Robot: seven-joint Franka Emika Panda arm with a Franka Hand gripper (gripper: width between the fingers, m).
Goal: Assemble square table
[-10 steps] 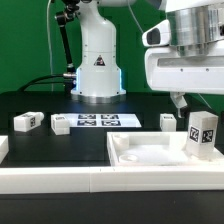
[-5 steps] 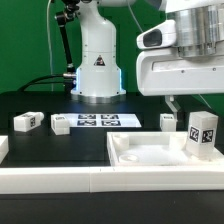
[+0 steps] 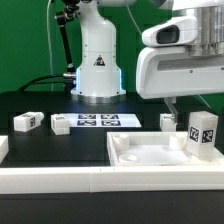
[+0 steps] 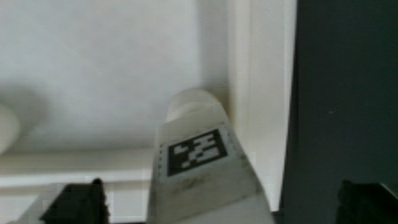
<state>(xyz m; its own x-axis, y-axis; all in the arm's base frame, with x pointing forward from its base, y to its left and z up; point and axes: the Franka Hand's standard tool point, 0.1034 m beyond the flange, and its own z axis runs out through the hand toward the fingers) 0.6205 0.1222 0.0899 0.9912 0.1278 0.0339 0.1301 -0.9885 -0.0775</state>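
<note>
1. Exterior view: bright, even light, seemingly from overhead; the white tabletop (image 3: 150, 158) nearly washes out.
2. Soft, faint shadows lie inside its rim; small detail is coarse.
3. Wrist view: the close leg (image 4: 201, 150) is slightly soft, its tag readable.

The tabletop (image 3: 150, 158) is white plastic, smooth and matt, with a faint sheen along its raised rim. The upright leg (image 3: 203, 135) is the same white plastic and bears a flat black-and-white printed tag. The table (image 3: 40, 145) is black and matt. The arm base (image 3: 97, 55) has a smooth, glossy white shell. The marker board (image 3: 97, 121) is thin, flat, matt white.
</note>
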